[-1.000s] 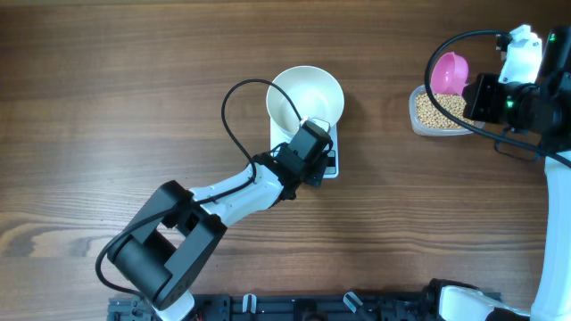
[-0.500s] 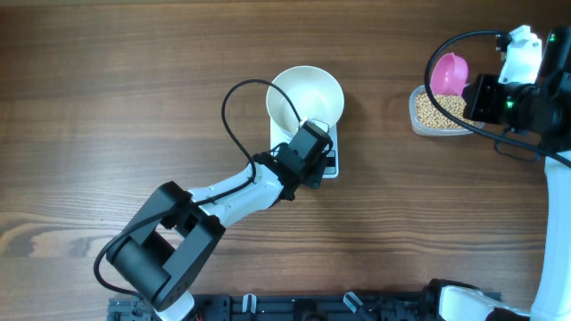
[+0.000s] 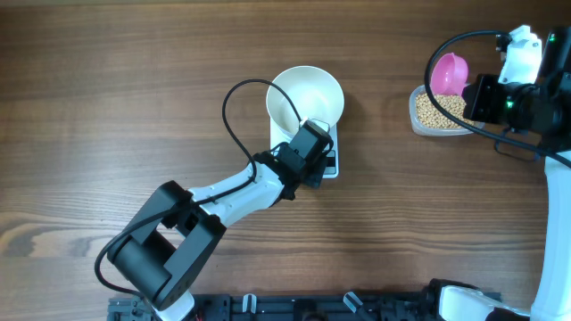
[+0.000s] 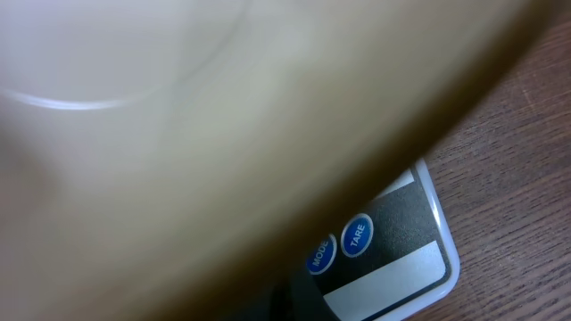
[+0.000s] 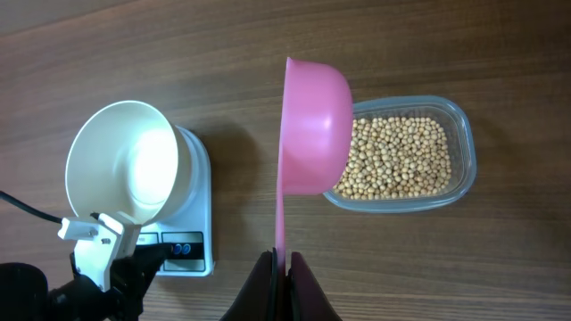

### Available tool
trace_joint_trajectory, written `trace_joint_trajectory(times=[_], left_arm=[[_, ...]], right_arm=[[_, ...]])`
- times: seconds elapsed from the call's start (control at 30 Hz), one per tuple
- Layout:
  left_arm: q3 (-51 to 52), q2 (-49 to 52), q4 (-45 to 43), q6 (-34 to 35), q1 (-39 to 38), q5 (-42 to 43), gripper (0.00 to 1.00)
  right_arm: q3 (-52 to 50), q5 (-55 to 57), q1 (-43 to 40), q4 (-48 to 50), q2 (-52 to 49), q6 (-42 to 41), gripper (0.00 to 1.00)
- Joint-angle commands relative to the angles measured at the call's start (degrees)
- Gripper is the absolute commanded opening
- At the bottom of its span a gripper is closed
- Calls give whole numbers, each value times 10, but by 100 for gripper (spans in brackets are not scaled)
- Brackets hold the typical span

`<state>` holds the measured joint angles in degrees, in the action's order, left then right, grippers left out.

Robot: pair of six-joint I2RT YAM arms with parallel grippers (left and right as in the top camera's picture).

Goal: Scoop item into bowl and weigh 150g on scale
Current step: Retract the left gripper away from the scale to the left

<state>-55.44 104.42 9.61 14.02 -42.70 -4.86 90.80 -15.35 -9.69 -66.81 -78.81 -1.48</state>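
Beans (image 5: 397, 159) sit in a container (image 5: 462, 134) by the bench's (image 3: 134, 89) right edge; right hand (image 5: 284, 267) pinches the scoop (image 5: 312, 125), left hand (image 3: 312, 141) pressed together.

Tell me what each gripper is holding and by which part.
The right gripper clamps the scoop by the end of its handle. The left gripper is shut at the scale's buttons, holding nothing.

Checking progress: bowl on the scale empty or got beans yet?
Empty. The bowl shows a bare white inside; the beans sit in the clear container.
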Motion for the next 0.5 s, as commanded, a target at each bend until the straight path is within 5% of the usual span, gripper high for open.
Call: trace_joint_trajectory(times=[0.0,0.17,0.37,0.43,0.47], left_arm=[[19,27,18,-1,1,-10,4],[18,-81,44,0,1,12,4],[18,-351,53,44,1,20,5],[18,-416,53,42,1,17,25],[18,-440,55,41,1,17,26]], right_arm=[[9,7,-1,-2,-5,0,4],[10,7,-1,-8,-5,-1,4],[10,7,-1,-30,-5,-1,4],[9,7,-1,-29,-5,0,4],[10,7,-1,-29,-5,0,4]])
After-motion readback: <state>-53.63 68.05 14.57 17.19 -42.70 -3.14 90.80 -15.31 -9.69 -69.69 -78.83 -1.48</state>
